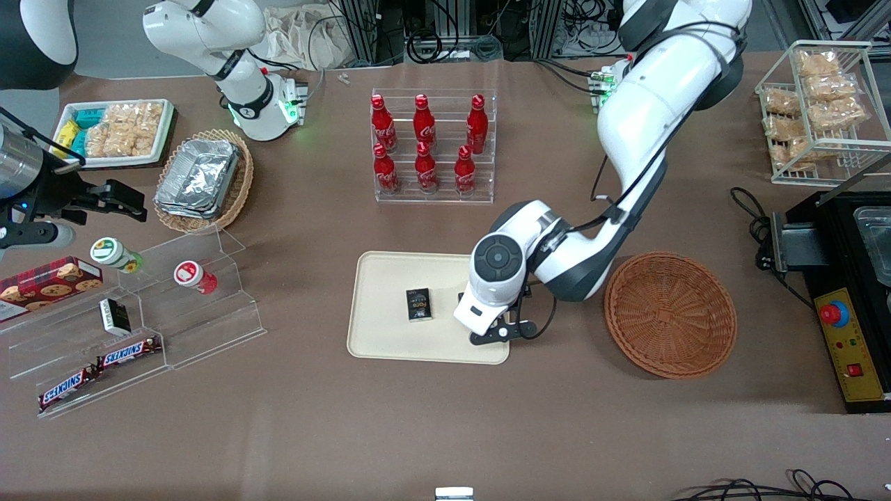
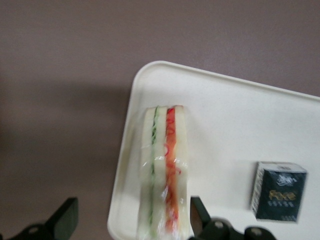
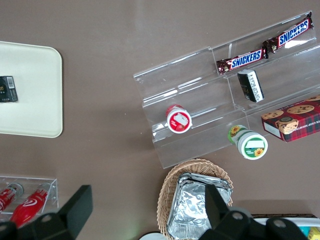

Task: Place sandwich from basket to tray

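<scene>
Pale wrapped sandwich (image 2: pixel 165 170), gripper (image 2: pixel 130 220) above.

SNICKERS reads clearly on two chocolate bars (image 3: pixel 263 46) lying end to end on the clear stepped stand (image 3: pixel 200 100). Red bottles (image 1: pixel 423 142) in the clear rack carry white script, Coca-Cola style. Small dark box (image 2: pixel 278 191) on the tray (image 2: pixel 225 125) bears gold lettering, unreadable.
</scene>
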Motion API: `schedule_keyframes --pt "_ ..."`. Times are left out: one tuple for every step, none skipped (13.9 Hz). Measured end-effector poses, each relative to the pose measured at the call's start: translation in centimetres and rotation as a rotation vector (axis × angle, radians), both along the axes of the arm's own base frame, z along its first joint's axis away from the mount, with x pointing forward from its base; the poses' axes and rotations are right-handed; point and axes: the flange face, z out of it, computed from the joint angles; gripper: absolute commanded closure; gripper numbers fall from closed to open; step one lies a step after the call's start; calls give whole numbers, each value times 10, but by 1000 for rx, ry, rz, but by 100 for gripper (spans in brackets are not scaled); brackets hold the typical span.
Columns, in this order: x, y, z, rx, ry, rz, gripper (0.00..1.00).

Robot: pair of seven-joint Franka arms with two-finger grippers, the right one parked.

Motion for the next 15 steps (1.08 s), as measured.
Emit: schedule_keyframes --pt "9 18 30 9 -23 27 0" --pt "19 41 58 16 -44 60 0" --pt "28 66 84 21 -66 89 0" --pt "36 91 104 23 -81 105 0" --pt "42 117 118 19 -85 100 0" --pt "47 142 127 19 -77 84 0" --pt "51 171 133 16 -62 62 0" --pt "53 204 136 6 -41 36 0" --pt "54 236 139 -2 -21 8 0" --pt "52 265 140 -1 -6 -21 0" --pt "49 288 142 -2 6 -48 0" --pt "45 303 146 -12 16 -77 0" --pt "40 312 150 -12 31 -104 0" --pt "35 319 154 -1 48 -127 0" --pt "28 324 157 8 60 -155 0"
